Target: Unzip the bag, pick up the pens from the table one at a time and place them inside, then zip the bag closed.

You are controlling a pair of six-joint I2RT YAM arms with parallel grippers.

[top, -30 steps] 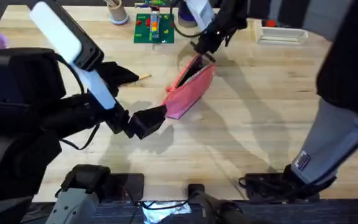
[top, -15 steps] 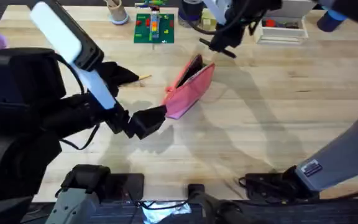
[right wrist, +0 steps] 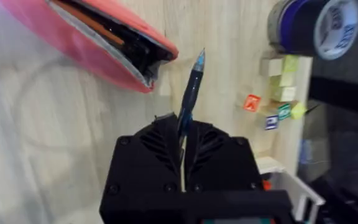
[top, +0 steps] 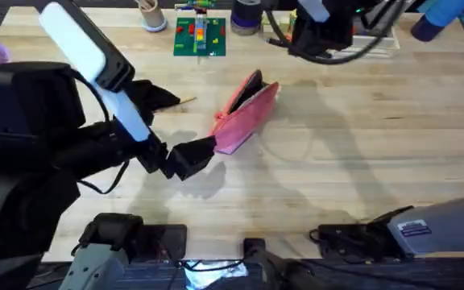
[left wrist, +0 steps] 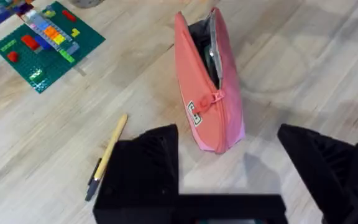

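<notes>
1 pen is clamped in the right gripper (right wrist: 182,140), its black fingers pressed together on the thin black pen (right wrist: 189,93), whose tip sticks out past the fingertips toward the bag's mouth. The bag (top: 244,111) lies on the table (top: 361,153) with the zip partly undone and the dark lining showing at the end nearer the right gripper. From overhead that gripper (top: 322,36) sits up at the far side of the table, apart from the bag.

To do this step well, my guess: line the pen up with the long axis of the opening, bring the tip in low over the gap, and let go only once most of the shaft is past the zip teeth. The slot is narrow, so coming in at an angle would likely snag the fabric edge.

The left gripper (left wrist: 229,180) is spread wide and holds nothing, the closed end of the bag just ahead of it between the fingers' line. The tan-yellow pen (left wrist: 109,154) lies on the table just beside its left finger, outside the jaws.
</notes>
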